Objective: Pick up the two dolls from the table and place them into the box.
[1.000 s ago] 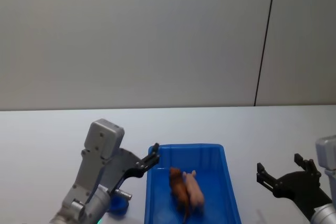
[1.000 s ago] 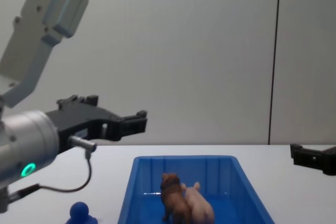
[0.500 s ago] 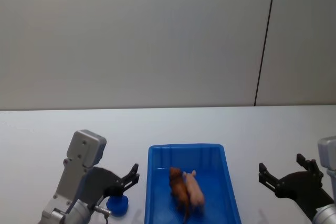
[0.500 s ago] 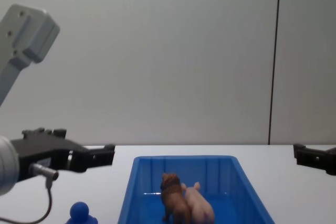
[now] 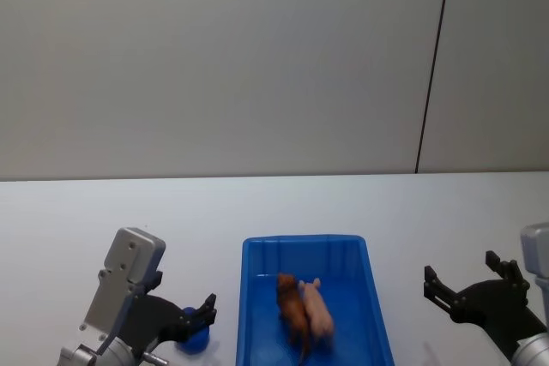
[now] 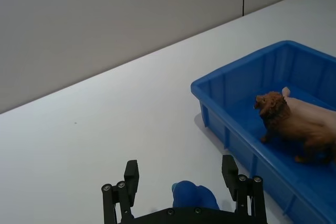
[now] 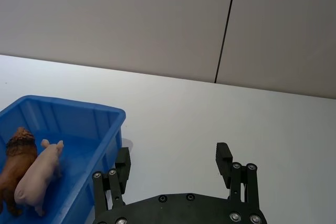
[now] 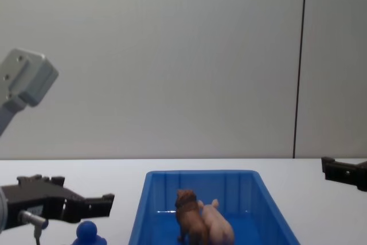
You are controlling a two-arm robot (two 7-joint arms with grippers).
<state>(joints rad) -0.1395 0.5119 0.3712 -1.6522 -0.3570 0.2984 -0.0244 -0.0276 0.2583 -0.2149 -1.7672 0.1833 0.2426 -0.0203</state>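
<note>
Both dolls stand side by side inside the blue box (image 5: 302,240), the brown doll (image 5: 292,308) to the left of the pale pink pig (image 5: 320,315). The chest view shows the brown doll (image 8: 188,216) and the pig (image 8: 219,226) from behind, within the box's rim (image 8: 200,173). My left gripper (image 5: 201,316) hangs open and empty low over the table, left of the box. The left wrist view has its fingers (image 6: 131,172) spread, with the box (image 6: 226,75) and brown doll (image 6: 291,125) beyond. My right gripper (image 5: 461,273) stays open and empty to the right of the box.
A small blue knob-shaped piece (image 5: 193,340) stands on the white table (image 5: 103,220) just under the left gripper, also seen in the chest view as a blue piece (image 8: 87,232). A grey wall rises behind the table.
My left gripper has drawn back from over the box's left rim, going down and to the left until it hangs near the blue piece. The right gripper and the dolls have barely moved.
</note>
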